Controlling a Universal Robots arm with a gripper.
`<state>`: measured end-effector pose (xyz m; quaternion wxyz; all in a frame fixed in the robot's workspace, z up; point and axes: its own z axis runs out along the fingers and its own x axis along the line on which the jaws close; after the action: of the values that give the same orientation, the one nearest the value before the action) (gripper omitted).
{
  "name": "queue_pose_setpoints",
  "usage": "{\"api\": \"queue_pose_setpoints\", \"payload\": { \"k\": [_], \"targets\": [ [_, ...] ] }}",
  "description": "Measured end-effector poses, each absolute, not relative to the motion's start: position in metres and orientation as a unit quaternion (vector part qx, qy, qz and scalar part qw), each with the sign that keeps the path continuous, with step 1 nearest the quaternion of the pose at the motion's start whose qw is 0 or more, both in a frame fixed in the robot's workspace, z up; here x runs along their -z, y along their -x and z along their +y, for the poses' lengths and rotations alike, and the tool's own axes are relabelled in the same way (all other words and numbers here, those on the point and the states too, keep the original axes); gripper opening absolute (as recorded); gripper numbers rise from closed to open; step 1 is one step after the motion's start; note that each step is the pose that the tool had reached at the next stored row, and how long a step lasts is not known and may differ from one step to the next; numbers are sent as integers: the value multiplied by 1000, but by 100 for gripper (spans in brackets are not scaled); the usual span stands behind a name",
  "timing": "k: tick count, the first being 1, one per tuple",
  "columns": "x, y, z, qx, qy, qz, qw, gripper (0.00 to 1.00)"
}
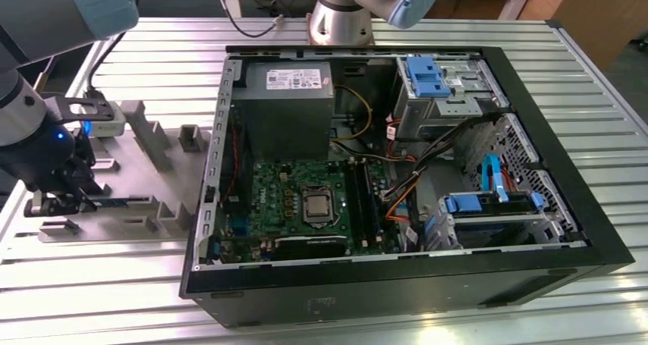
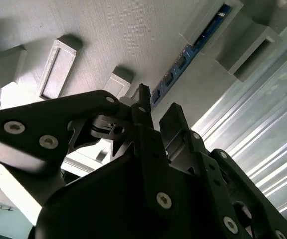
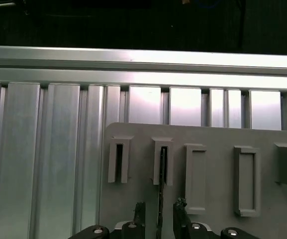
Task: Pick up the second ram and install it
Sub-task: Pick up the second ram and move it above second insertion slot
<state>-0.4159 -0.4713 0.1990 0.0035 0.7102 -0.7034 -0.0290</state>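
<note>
UR arm's gripper [image 1: 63,202] sits low over the grey holder plate [image 1: 136,174] at the exterior view's left, well apart from the open PC case [image 1: 405,284] w/ its green motherboard [image 1: 278,182]. The second ram [image 3: 159,199] stands on edge in a slot of that plate; it shows as a blue-green strip w/ dark chips in the second wrist view. Fingers [image 3: 139,213] are spread, one on each side of the second ram — a gap shows on both sides, so it's not clamped yet.
</note>
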Motion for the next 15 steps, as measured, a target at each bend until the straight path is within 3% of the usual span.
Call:
{"api": "queue_pose_setpoints", "payload": {
  "k": [6, 7, 14, 15],
  "targets": [
    [-198, 416, -471, 29, -710, -703, 3, 34],
    [-198, 416, -471, 29, -710, -703, 3, 27],
    [-198, 416, -471, 29, -710, -703, 3, 26],
    [-198, 416, -471, 29, -710, -703, 3, 19]
  ]
}}
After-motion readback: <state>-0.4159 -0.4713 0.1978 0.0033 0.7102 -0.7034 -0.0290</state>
